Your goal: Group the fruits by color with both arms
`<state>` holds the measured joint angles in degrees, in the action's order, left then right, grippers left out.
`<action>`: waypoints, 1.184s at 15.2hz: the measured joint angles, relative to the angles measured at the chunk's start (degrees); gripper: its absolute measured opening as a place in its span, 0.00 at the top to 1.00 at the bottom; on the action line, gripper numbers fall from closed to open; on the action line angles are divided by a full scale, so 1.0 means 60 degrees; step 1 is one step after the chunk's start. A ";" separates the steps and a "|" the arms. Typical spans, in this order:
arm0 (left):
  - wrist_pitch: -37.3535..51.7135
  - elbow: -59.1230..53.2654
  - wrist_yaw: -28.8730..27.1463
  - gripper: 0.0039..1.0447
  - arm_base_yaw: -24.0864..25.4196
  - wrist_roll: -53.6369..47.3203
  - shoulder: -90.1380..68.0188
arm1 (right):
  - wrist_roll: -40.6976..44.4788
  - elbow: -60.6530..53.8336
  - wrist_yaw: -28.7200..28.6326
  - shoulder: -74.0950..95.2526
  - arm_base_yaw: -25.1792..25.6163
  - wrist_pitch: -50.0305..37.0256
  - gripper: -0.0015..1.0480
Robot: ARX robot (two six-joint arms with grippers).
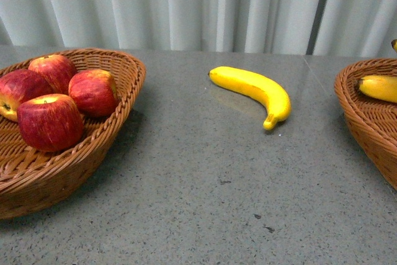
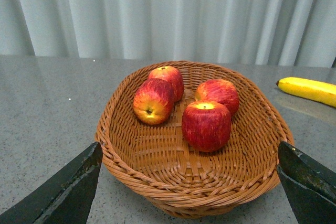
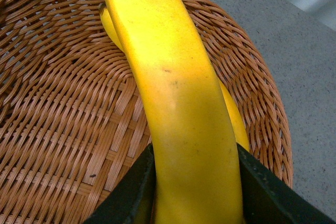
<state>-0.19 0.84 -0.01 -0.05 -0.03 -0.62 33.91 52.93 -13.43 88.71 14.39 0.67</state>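
R gripper point(image 3: 197, 182) is clamped on a banana point(image 3: 168, 77), a finger on each side near one end. The fruit sticks out ahead of the jaws over the right basket point(image 3: 63, 103). A 2nd banana point(image 3: 234, 116) lies in that basket just under it; can't tell if they touch. That basket sits at the table's right edge. L gripper point(image 2: 189, 150) is spread wide w/ nothing in it, fingers apart from the near rim of the left basket point(image 2: 157, 153). 4 apples point(image 2: 206, 125) lie inside, ahead of the fingers. A 3rd banana point(image 1: 254, 91) lies loose on the table point(image 1: 198, 203), nearer the far edge, betw. the baskets, touching neither.
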 joint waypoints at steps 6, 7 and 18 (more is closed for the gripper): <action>0.0000 0.0000 0.0000 0.06 0.0000 0.0000 0.0000 | -0.0229 0.0583 -0.0259 -0.0627 -0.1184 0.0004 0.06; 0.0000 0.0000 0.0000 0.06 0.0000 0.0000 0.0000 | -0.0976 0.1457 -0.0397 -0.0171 -0.2488 -0.0412 0.06; -0.0004 0.0000 0.0000 0.06 0.0000 0.0000 0.0000 | -0.1851 0.6182 0.0667 0.4554 -0.5552 0.2018 0.06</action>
<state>-0.21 0.84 -0.01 -0.05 -0.03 -0.62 22.81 90.02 -9.43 116.03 -18.92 12.78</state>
